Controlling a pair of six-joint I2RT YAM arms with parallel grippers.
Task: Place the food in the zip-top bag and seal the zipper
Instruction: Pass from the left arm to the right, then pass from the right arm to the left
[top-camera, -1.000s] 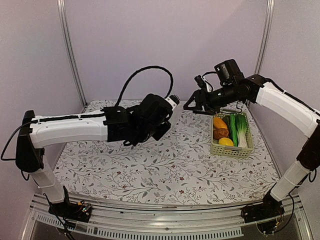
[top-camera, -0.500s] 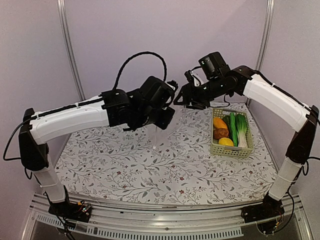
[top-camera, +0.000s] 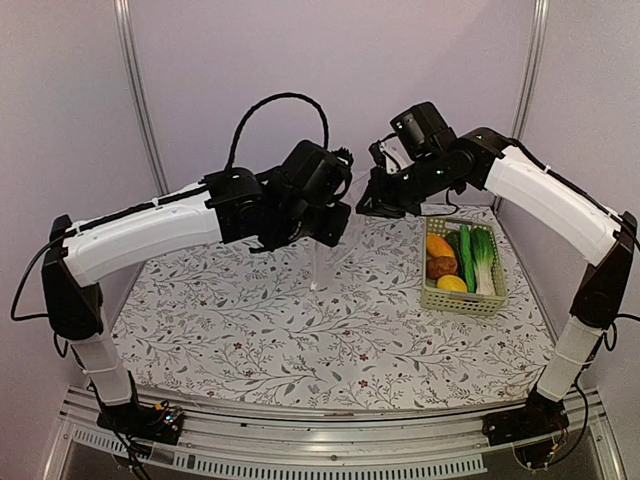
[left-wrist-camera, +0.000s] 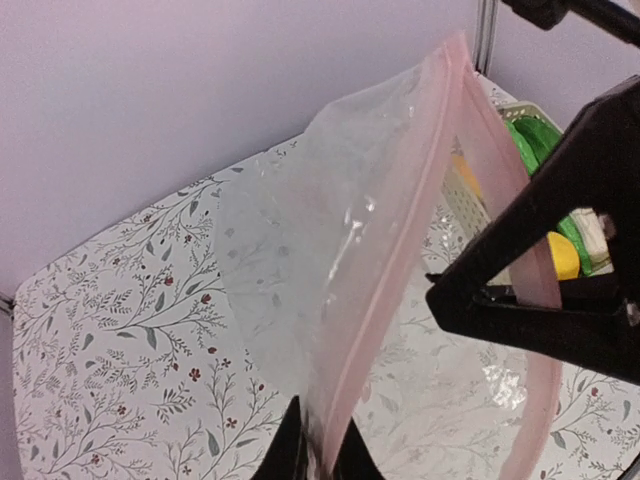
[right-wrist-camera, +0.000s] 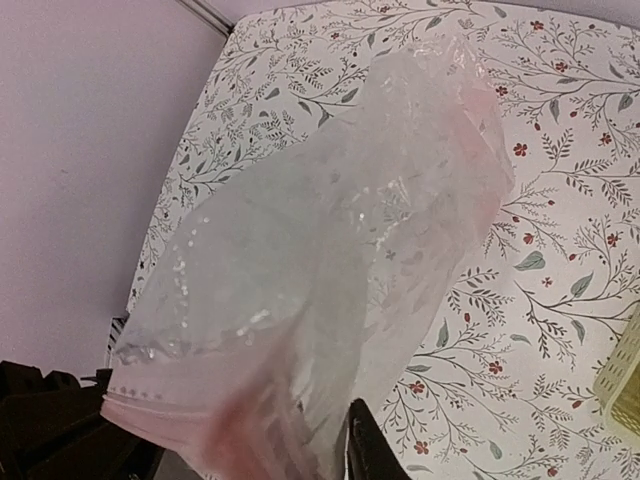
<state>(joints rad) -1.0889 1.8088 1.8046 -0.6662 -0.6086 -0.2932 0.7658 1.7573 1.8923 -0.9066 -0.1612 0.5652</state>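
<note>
The clear zip-top bag (top-camera: 320, 262) hangs in the air over the middle of the table, held between both grippers. My left gripper (left-wrist-camera: 325, 462) is shut on its mouth edge, the pink zipper (left-wrist-camera: 425, 220) running up from between the jaws. My right gripper (right-wrist-camera: 345, 455) is shut on the bag (right-wrist-camera: 330, 250) at the opposite side of the mouth; its black finger (left-wrist-camera: 560, 260) shows in the left wrist view. The food lies in the pale green basket (top-camera: 462, 303) at the right: orange-yellow oval (top-camera: 438, 245), potato (top-camera: 441, 267), lemon (top-camera: 452, 284), cucumber (top-camera: 466, 258), leafy green (top-camera: 484, 256).
A floral cloth (top-camera: 250, 330) covers the table. The basket stands near the right wall. Purple walls close in the back and sides, with metal posts (top-camera: 135, 90) at the back corners. Both arms (top-camera: 140, 235) reach high over the table's middle.
Both arms rose and drew together. The right gripper came in from the right and closed on the bag's mouth. The bag now hangs between the two grippers.
</note>
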